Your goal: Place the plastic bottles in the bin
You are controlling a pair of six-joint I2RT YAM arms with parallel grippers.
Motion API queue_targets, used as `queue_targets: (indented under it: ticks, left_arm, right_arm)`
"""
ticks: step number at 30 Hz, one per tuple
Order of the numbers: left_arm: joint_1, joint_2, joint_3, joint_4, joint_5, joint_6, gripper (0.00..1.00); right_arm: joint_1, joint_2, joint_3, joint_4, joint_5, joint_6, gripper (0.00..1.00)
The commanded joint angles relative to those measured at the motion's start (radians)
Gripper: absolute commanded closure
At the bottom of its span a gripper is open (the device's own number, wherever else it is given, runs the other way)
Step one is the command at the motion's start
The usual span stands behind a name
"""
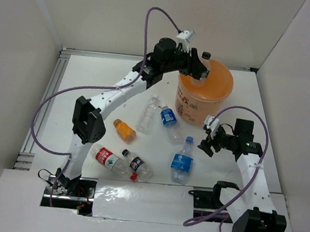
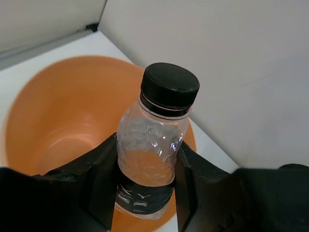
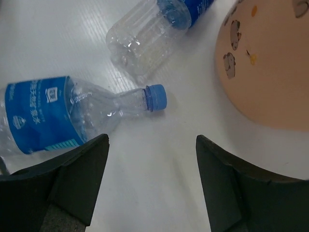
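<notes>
White table (image 1: 93,67); black-cap btl (image 2: 152,145) prob. upright

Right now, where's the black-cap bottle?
Top view, far side, right of centre: the black-cap bottle is gripped in the left hand, above the mouth of the orange bin.

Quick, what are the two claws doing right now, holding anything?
Left gripper: closed on a black-capped bottle, over the bin.
Right gripper: open, holding nothing.
</notes>
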Motion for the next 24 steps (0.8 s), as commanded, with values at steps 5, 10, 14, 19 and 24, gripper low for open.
queue_targets:
  ticks: [5,10,14,19,24]
  left_arm:
    - [-0.034,0.033,0.066,0.003,-0.04,-0.006,0.03]
    - [-0.034,0.006,0.078,-0.04,-0.04,0.003,0.0]
    - [-0.034,-0.202,-0.117,-0.091,-0.114,0.052,0.0]
    - [-0.034,-0.541,-0.548,-0.173,-0.286,0.078,0.0]
    - [-0.034,-0.825,-0.903,-0.268,-0.392,-0.029,0.0]
  right_arm:
    - [0.005,-0.123,-0.082,-0.142,-0.077,-0.682,0.09]
    - [0.005,0.045,-0.047,-0.422,-0.134,-1.2,0.07]
    - [0.005,0.246,0.022,-0.611,-0.09,-1.694,0.05]
    - [0.077,0.294,0.033,-0.511,-0.09,-1.759,0.02]
    - [0.143,0.257,0.042,-0.426,-0.099,-1.75,0.01]
